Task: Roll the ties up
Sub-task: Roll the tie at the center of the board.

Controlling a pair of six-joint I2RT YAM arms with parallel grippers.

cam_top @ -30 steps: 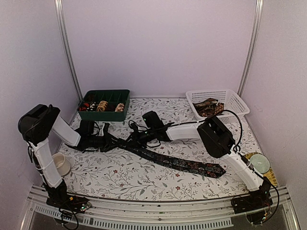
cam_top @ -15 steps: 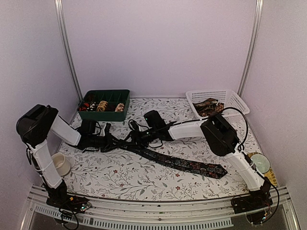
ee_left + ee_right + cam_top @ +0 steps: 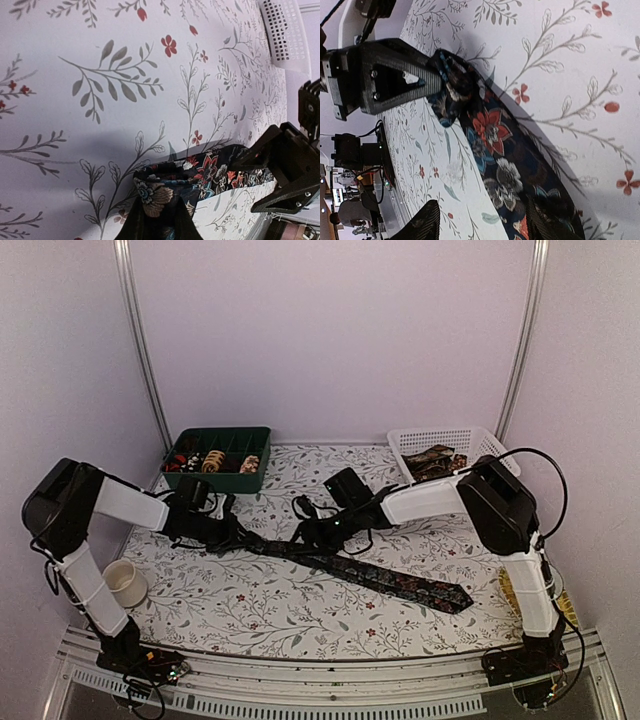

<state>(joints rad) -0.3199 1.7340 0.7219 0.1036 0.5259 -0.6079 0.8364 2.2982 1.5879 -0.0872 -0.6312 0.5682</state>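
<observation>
A dark floral tie [image 3: 380, 580] lies stretched across the table, its wide pointed end at the front right. My left gripper [image 3: 226, 531] is shut on the tie's narrow end, which is folded over at the fingers [image 3: 156, 196]. My right gripper [image 3: 312, 534] is open just right of the left one, and its fingers [image 3: 422, 225] straddle the tie [image 3: 505, 165] low over the cloth. The left gripper [image 3: 390, 75] shows in the right wrist view, pinching the folded end. More ties lie in the white basket [image 3: 480, 448], and coiled ones [image 3: 212, 460] sit in the green tray.
The green compartment tray [image 3: 245, 436] stands at the back left and the white mesh basket at the back right. A white cup [image 3: 125, 582] sits by the left arm's base. The flowered tablecloth [image 3: 300, 625] covers the table.
The left gripper has barely moved with the narrow end in it. The right gripper has shifted right along the tie, and the right arm's elbow has swung up and to the right.
</observation>
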